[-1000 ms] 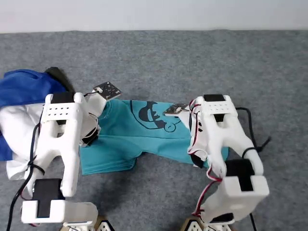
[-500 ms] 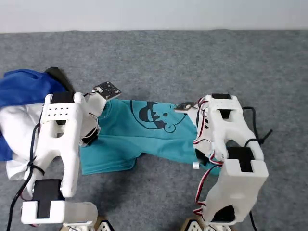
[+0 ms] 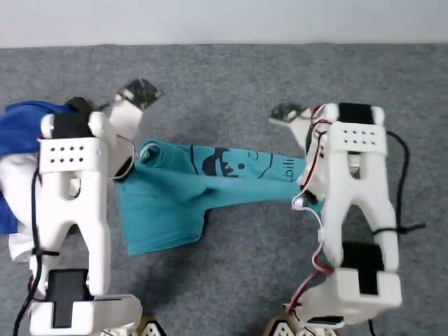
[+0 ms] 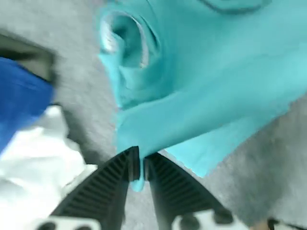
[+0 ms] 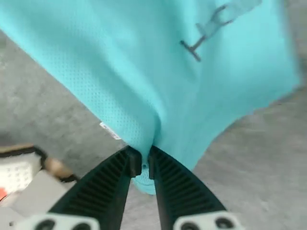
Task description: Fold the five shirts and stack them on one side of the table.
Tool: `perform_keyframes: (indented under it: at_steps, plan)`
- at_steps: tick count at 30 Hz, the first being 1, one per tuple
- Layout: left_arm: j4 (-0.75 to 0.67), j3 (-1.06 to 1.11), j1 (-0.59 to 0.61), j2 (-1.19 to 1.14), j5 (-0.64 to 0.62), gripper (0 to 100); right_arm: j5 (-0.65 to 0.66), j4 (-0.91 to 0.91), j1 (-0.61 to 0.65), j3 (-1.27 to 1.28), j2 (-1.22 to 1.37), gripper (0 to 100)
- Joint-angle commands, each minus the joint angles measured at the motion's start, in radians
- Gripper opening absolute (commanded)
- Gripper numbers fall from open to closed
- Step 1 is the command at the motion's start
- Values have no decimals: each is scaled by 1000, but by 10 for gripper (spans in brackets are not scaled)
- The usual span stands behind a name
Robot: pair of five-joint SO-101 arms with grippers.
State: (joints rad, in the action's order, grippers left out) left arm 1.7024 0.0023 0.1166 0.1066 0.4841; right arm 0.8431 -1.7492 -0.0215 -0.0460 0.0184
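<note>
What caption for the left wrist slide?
Left gripper shut on teal shirt edge; white shirt, blue shirt beside.

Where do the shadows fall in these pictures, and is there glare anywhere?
High view: even light, no glare; a soft shadow lies on the table along the teal shirt. Left wrist view: a dark shadow on the table under the shirt's edge. Right wrist view: the table is darker beneath the shirt.

One teal shirt (image 3: 175,203), one blue shirt (image 3: 21,124), one white shirt (image 3: 17,178), one left pincer (image 4: 139,168), one right pincer (image 5: 142,162).
</note>
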Motion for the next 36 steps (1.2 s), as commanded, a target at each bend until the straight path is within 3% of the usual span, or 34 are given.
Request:
perform_keyframes:
  at_steps: [1, 7, 14, 28, 36]
  plan:
    - [15, -148, -29, 72, -69, 5, -25, -25, -19, -123, -160, 10]
    - [8, -403, -94, 112, -167, 5, -61, 19, -21, -325, -262, 10]
    - [15, -590, -94, 109, -164, 5, -35, -39, -22, -445, -257, 10]
    - [51, -176, -132, 110, -135, 5, -26, -42, -16, 98, -211, 13]
    - [40, -12, -250, 110, -87, 5, -21, -35, -18, 149, -219, 112]
